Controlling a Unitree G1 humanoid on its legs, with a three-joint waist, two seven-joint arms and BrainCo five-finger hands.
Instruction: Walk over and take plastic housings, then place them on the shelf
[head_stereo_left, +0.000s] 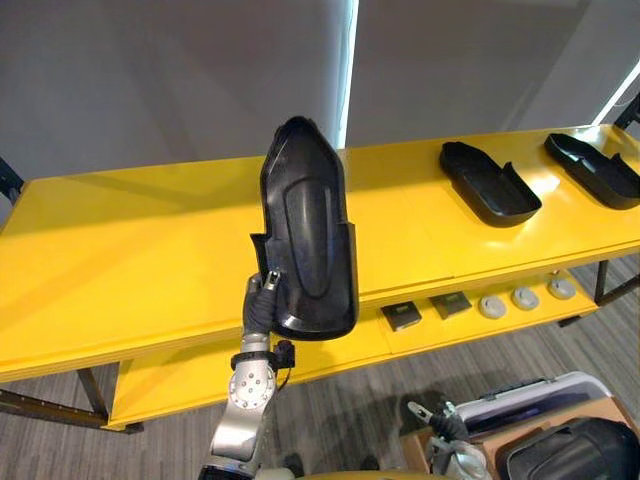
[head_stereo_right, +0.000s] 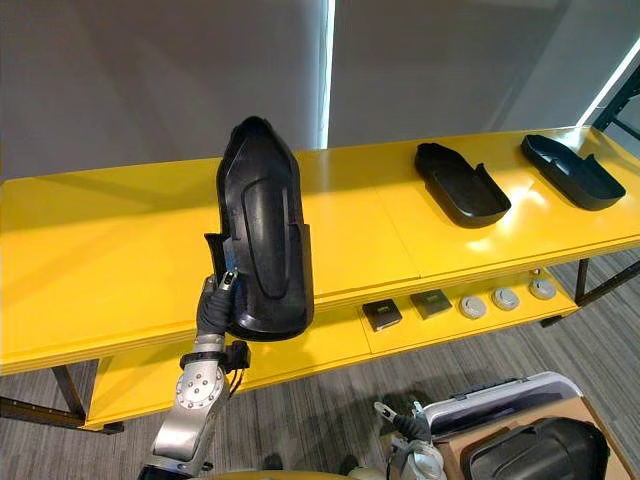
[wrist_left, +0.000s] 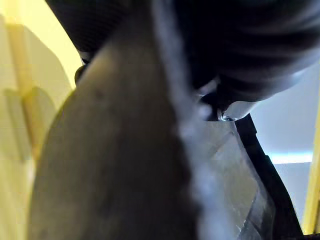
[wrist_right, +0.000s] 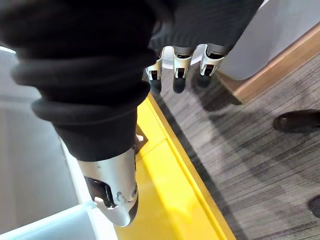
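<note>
Eye views show left robot hand (head_stereo_left: 262, 298) seemingly gripping the housing (head_stereo_left: 310, 230); wrist view, right robot hand (wrist_right: 181, 62) slack

Both eye views look down from the robot's head, standing in front of the long yellow two-board shelf (head_stereo_left: 120, 240) and facing its top board and the grey wall (head_stereo_left: 150, 80) behind it. From nearly the same spot, they share the whole shelf and the black plastic housing (head_stereo_right: 262, 235) raised before it. The left wrist view is pressed close against that housing, with shelf yellow alongside. The right wrist view looks along the right hand (wrist_right: 176, 65), past a yellow board edge, down at the grey carpet (wrist_right: 260, 150).
</note>
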